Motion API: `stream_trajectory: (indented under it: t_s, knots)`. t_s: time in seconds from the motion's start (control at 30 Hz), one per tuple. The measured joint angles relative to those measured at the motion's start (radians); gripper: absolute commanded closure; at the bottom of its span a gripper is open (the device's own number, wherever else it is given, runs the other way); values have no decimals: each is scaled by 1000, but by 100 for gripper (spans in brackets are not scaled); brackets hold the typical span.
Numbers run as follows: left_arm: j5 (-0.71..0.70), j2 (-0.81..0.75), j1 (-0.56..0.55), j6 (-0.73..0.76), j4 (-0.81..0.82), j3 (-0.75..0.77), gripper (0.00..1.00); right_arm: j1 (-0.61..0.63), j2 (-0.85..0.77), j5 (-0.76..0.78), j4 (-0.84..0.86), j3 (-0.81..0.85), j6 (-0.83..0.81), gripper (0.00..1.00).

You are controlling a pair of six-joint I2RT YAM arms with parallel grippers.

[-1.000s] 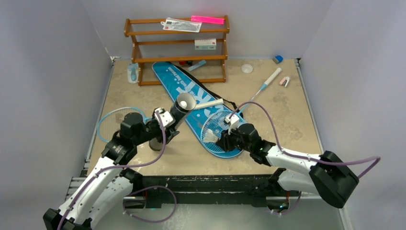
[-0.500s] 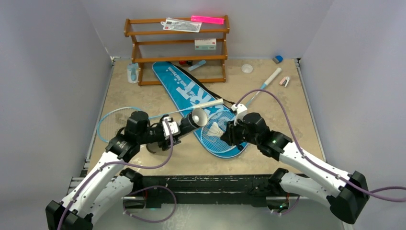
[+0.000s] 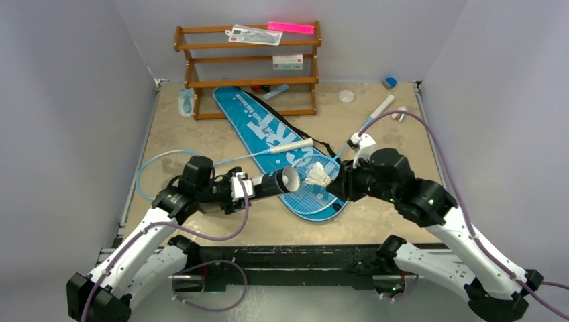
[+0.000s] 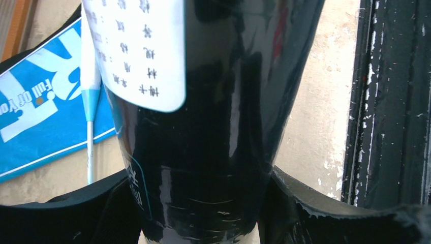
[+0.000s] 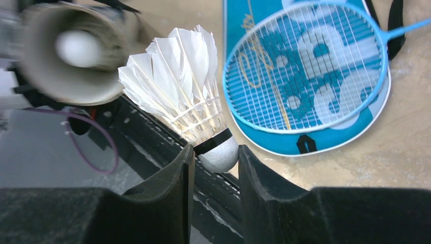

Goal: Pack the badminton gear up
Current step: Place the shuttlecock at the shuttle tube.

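Observation:
My left gripper [image 3: 243, 187] is shut on the black cylinder tube [image 3: 272, 182], held nearly level above the table with its open mouth toward the right; the tube [image 4: 203, 127] fills the left wrist view. My right gripper [image 3: 337, 184] is shut on the cork of a white feather shuttlecock [image 3: 317, 176], feathers toward the tube mouth, a small gap apart. In the right wrist view the shuttlecock [image 5: 178, 86] sits between my fingers and the tube mouth [image 5: 66, 56] shows something white inside. One light-blue racket [image 3: 314, 181] lies on the blue SPORT bag [image 3: 258, 124]. The other racket [image 3: 158, 171] lies at left.
The brown wooden rack [image 3: 247, 67] stands at the back. A pale-blue bottle [image 3: 185, 102] stands left of it. A small white disc [image 3: 346, 96], a blue block [image 3: 389, 83] and a pink-white clip [image 3: 400, 113] lie back right. The black table edge [image 3: 288, 258] runs along the front.
The left arm has tipped the tube from tilted up to nearly level and moved its mouth rightward. The right arm has lifted the shuttlecock off the racket to the tube mouth.

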Motion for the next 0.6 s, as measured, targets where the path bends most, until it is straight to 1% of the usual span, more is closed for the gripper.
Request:
stream_trajectory:
  t_s: [0.13, 0.23, 0.37, 0.6]
  knots:
    - [21, 17, 0, 0, -4, 0, 62, 0, -15, -42, -90, 145, -25, 82]
    - [27, 18, 0, 0, -11, 0, 62, 0, -18, -91, -132, 208, -45, 82]
    - [46, 18, 0, 0, -14, 0, 62, 0, -21, -146, -174, 225, -68, 83]
    - [112, 21, 0, 22, -21, 0, 62, 0, 37, -224, -209, 231, -98, 83]
